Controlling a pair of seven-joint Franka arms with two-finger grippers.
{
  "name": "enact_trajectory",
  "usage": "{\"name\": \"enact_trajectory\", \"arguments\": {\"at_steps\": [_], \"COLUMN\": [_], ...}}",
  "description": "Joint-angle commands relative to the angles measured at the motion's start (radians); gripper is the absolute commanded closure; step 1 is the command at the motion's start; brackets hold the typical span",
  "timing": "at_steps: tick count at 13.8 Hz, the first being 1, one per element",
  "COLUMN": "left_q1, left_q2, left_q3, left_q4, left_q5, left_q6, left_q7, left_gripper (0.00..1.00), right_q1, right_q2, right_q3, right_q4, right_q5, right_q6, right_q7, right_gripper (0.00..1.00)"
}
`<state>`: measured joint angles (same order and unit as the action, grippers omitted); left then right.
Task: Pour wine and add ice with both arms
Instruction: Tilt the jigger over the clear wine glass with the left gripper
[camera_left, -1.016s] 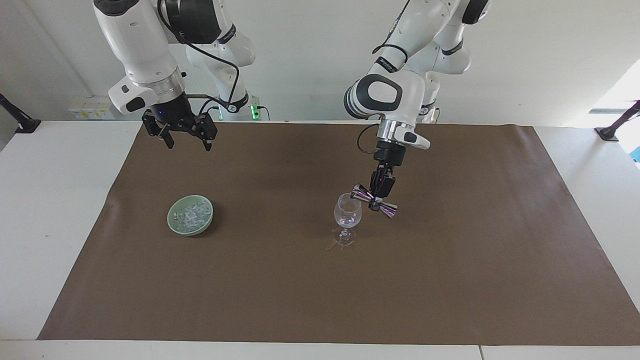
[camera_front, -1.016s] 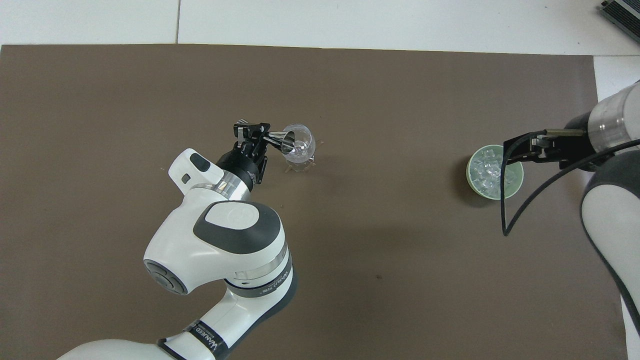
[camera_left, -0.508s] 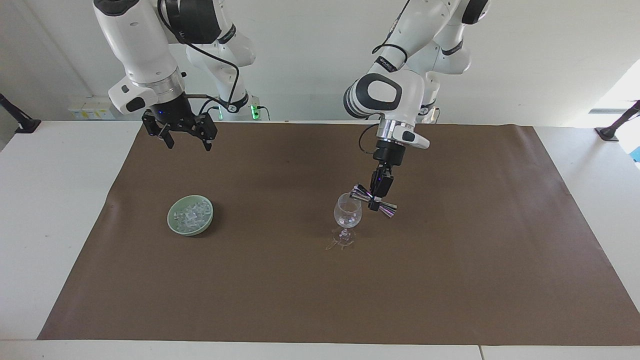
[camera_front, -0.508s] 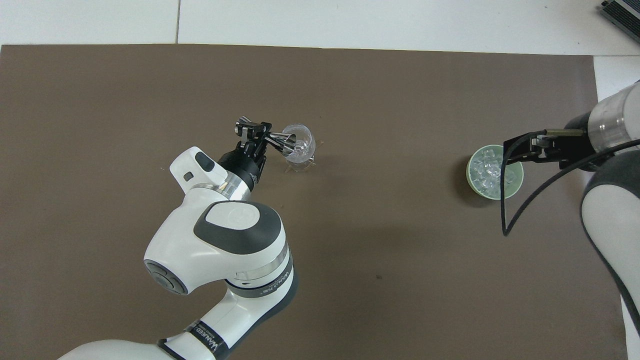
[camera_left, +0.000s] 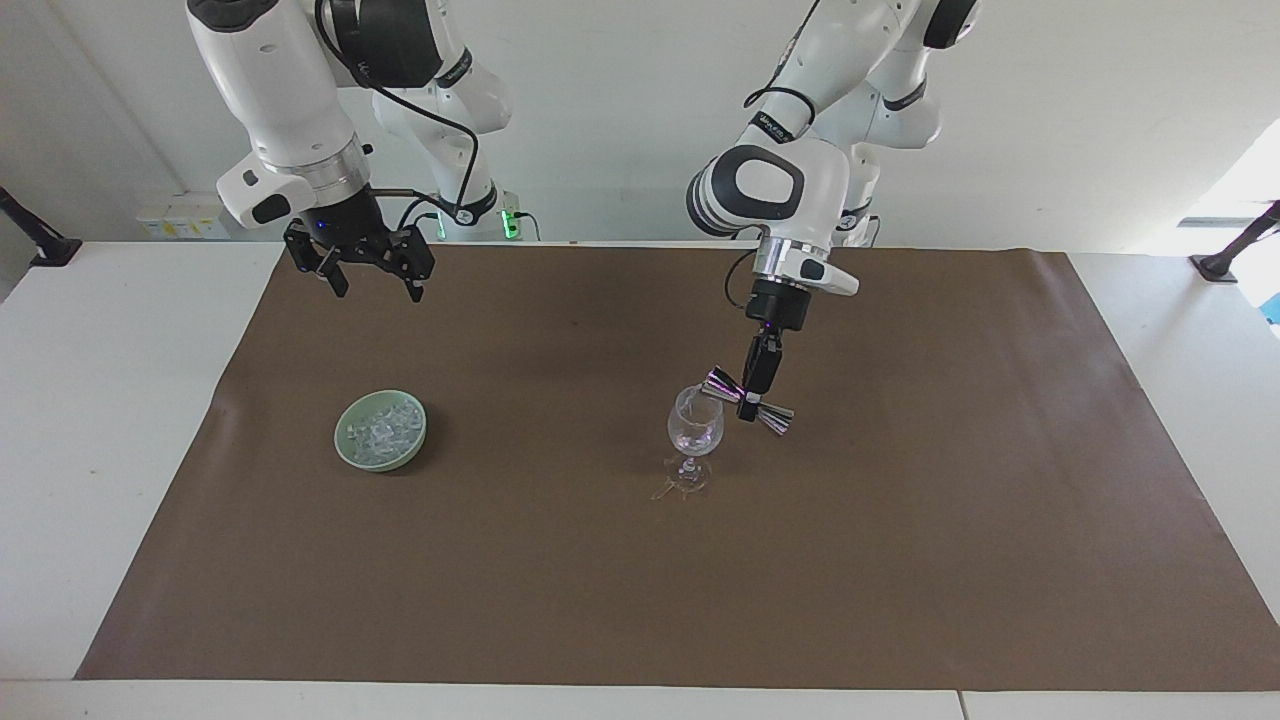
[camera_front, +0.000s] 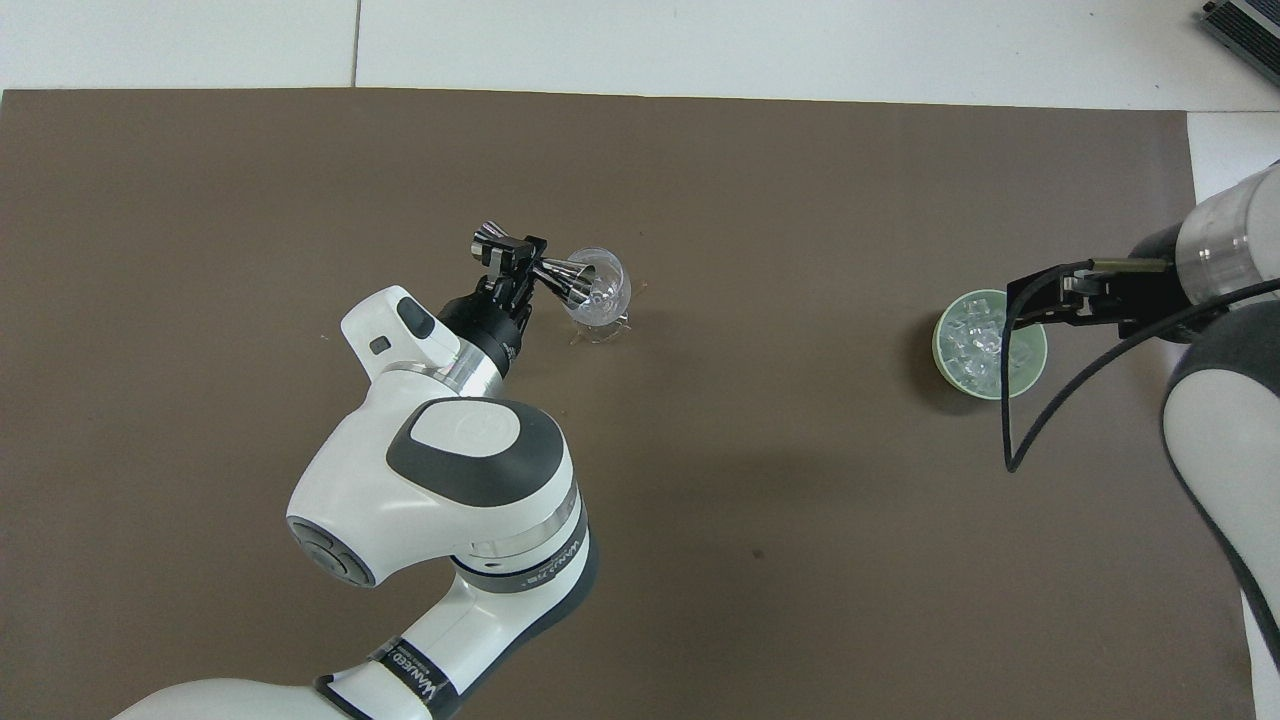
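A clear wine glass (camera_left: 695, 428) stands on the brown mat, also in the overhead view (camera_front: 603, 292). My left gripper (camera_left: 751, 397) is shut on the waist of a metal double-cone jigger (camera_left: 722, 384), tilted with one cone at the glass's rim; both show from above, the gripper (camera_front: 516, 259) and the jigger (camera_front: 560, 277). I cannot make out the wine in the glass. The ice (camera_left: 383, 428) lies in a green bowl (camera_left: 345, 447) toward the right arm's end. My right gripper (camera_left: 378, 290) hangs open and empty in the air, nearer the robots than the bowl.
The brown mat (camera_left: 900, 560) covers most of the white table (camera_left: 110, 420). In the overhead view the right gripper (camera_front: 1045, 300) and its black cable overlap the bowl (camera_front: 941, 352) with its ice (camera_front: 975, 345).
My left wrist has turned a little, swinging the jigger's free end farther from the robots while its other cone stays at the glass rim. The right arm has not moved.
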<state>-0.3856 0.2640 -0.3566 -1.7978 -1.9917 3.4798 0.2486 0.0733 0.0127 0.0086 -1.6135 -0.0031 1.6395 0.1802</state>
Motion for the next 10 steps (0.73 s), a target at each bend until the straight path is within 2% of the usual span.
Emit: {"name": "enact_trajectory", "arguments": {"at_steps": [1, 10], "left_q1": [-0.010, 0.001], "left_q2": [0.026, 0.043], "left_q3": [0.004, 0.004], "left_q4": [0.043, 0.081], "left_q5": [0.007, 0.007], "left_q6": [0.024, 0.024], "left_q7": [0.050, 0.124], "left_gripper": [1.00, 1.00], "right_q1": [-0.007, -0.007], "right_q2": [-0.013, -0.013], "right_q3": [0.004, 0.004], "right_q4": [-0.013, -0.014], "right_q5": [0.011, 0.011], "right_q6": [-0.003, -0.001], "right_q7": [-0.021, -0.021], "right_gripper": [0.00, 0.00]}}
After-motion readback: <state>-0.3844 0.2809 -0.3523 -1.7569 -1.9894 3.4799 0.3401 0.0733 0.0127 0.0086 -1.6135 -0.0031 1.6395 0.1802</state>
